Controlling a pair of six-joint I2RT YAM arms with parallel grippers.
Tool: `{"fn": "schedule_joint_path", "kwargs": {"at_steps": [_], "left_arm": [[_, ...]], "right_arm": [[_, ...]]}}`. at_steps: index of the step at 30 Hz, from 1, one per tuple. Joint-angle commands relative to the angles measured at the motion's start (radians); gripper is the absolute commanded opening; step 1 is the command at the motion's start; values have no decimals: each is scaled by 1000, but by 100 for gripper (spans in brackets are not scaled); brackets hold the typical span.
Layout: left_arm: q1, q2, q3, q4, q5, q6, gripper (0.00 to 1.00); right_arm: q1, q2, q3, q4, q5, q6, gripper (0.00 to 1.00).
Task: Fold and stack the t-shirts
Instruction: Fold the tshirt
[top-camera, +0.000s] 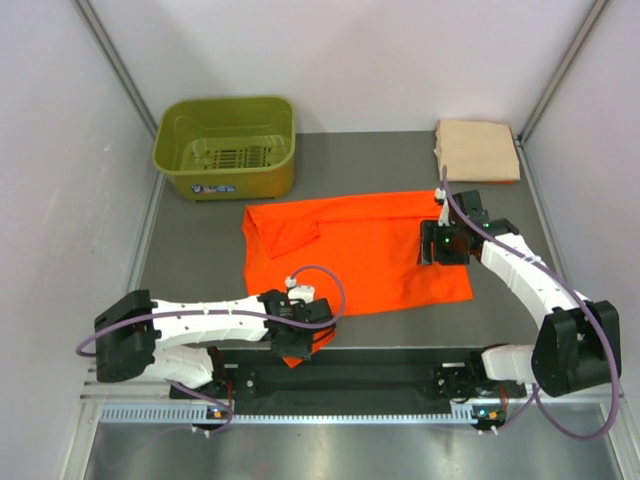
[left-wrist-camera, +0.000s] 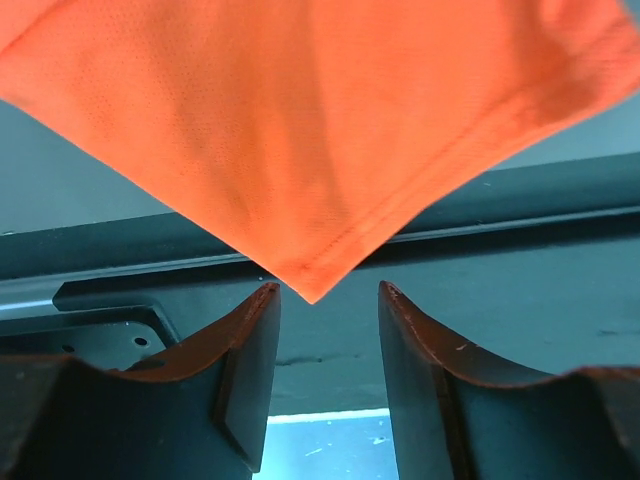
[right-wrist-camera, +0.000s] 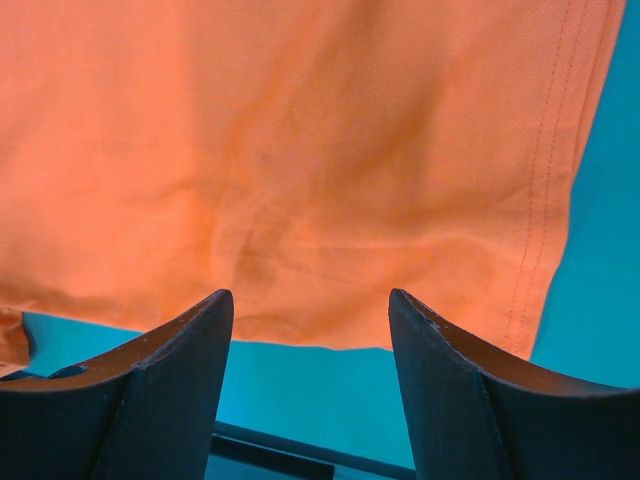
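A bright orange t-shirt (top-camera: 350, 250) lies spread across the middle of the table, with one corner (top-camera: 293, 357) drooping over the near edge. A pale peach-tan t-shirt (top-camera: 478, 150) sits folded at the back right. My left gripper (top-camera: 303, 340) hovers at the near edge by that corner. In the left wrist view the orange corner (left-wrist-camera: 312, 285) points down toward the gap of the open left gripper (left-wrist-camera: 327, 290) and nothing is pinched. My right gripper (top-camera: 437, 248) is over the shirt's right side. It stands open (right-wrist-camera: 310, 296) above the orange cloth (right-wrist-camera: 300, 150), near its hem.
An olive-green basket (top-camera: 170, 155) stands at the back left. White cell walls close in the table on three sides. A black rail (top-camera: 350, 375) runs along the near edge between the arm bases.
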Motion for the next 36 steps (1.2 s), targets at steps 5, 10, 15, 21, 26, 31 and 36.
{"fn": "schedule_joint_path", "kwargs": {"at_steps": [5, 10, 15, 21, 26, 31, 36], "left_arm": [[-1, 39, -31, 0, 22, -20, 43], [0, 45, -53, 13, 42, -16, 40], [5, 25, -68, 50, 42, 1, 41], [16, 26, -97, 92, 73, 26, 34], [22, 10, -113, 116, 79, 43, 18], [36, -23, -79, 66, 27, 59, 0], [65, -70, -7, -3, -27, 87, 0]], "right_arm": [[11, -45, -13, 16, -11, -8, 64], [11, -50, -24, 16, -11, 3, 64], [11, -64, -42, 12, 3, 29, 64], [-24, -85, -68, -31, 145, 139, 62], [-202, -117, -99, -71, 175, 199, 59], [-337, -103, -97, -73, 187, 184, 59], [-408, -87, -148, -84, 124, 214, 58]]}}
